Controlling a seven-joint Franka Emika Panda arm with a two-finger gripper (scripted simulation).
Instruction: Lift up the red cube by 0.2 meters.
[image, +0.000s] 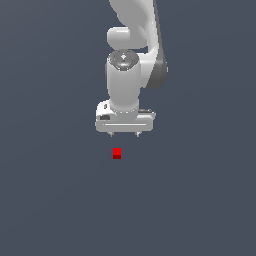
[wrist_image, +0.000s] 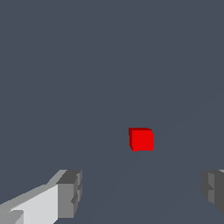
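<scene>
The red cube (image: 117, 153) is a tiny, plain block, its top a bright red and the side facing the exterior camera a darker red; it is far narrower than the white hand above it. It sits alone on the flat grey-blue desk (image: 45, 200), whose edges and corners lie outside both views, so its place against them cannot be told. In the wrist view the red cube (wrist_image: 141, 139) shows a bright face and a thin darker side.

The pincer (image: 124, 134) is released: its two short fingertips stand well apart, a gap much wider than the cube. It holds nothing and touches nothing. In the wrist view one finger (wrist_image: 69, 194) and the other, grey and partly cut off by the frame, flank a bare stretch of desk, with the cube ahead of them rather than between them.

The arm (image: 135, 30) comes down from the top of the exterior view, its wrist vertical and the hand pointing straight down. In that view the cube lies just below the fingertips, nearer the one on the exterior view's left.
</scene>
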